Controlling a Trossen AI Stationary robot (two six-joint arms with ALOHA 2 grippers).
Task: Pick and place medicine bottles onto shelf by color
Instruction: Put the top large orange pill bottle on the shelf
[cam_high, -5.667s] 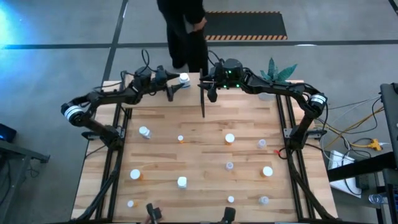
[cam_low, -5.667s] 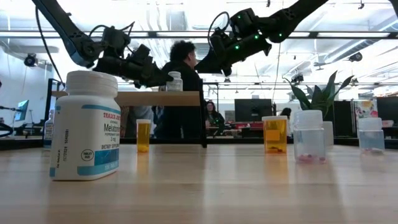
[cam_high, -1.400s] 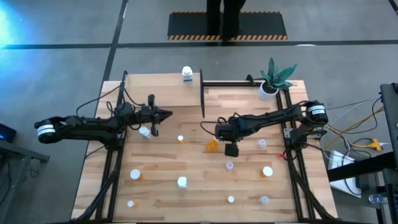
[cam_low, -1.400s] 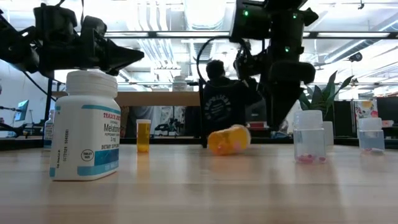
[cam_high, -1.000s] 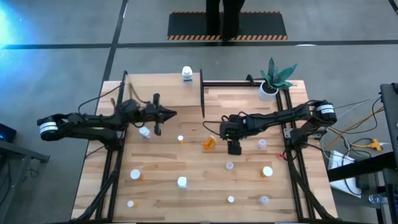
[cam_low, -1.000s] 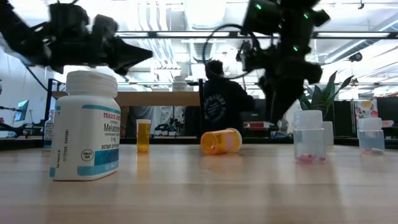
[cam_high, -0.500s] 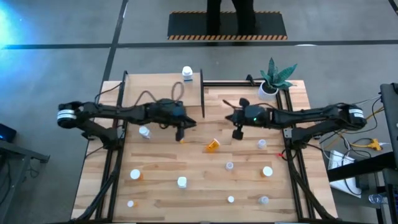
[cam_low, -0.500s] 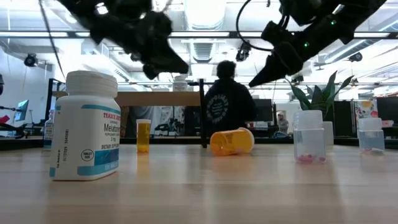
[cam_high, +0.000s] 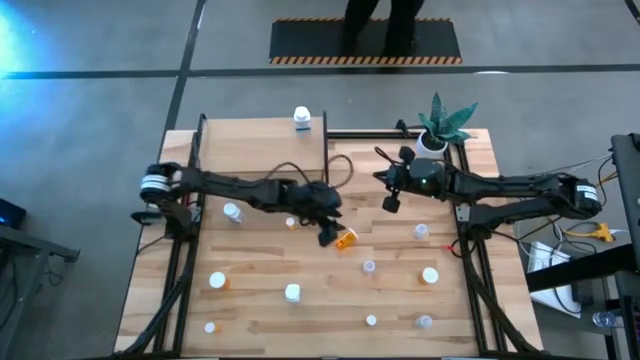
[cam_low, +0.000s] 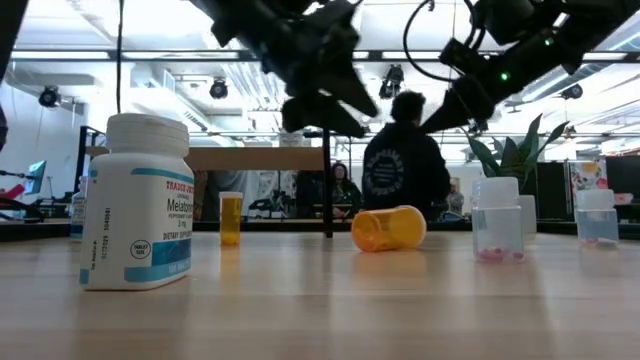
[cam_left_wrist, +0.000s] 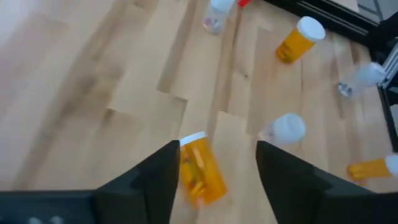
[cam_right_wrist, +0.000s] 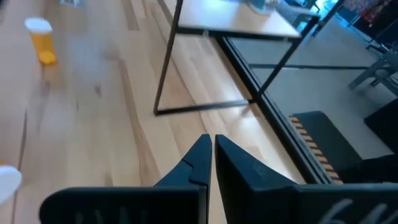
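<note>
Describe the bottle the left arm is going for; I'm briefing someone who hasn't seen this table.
Start at the planked wooden tabletop and find the dark upright divider at the far edge. Just nearer than its foot, under the left claw, whose fingers stand open over it, lies an orange medicine bottle with a white cap. Unlike its upright neighbours, it lies on its side.

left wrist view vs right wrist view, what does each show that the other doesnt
Only the left wrist view shows most of the tipped orange bottle lying on the tabletop between the left gripper's open fingers, plus clear bottles nearby.

Only the right wrist view shows the shelf with its black posts, and the right gripper shut and empty.

Both show the planked tabletop with an upright orange bottle farther off, though I cannot tell whether it is the same one.
</note>
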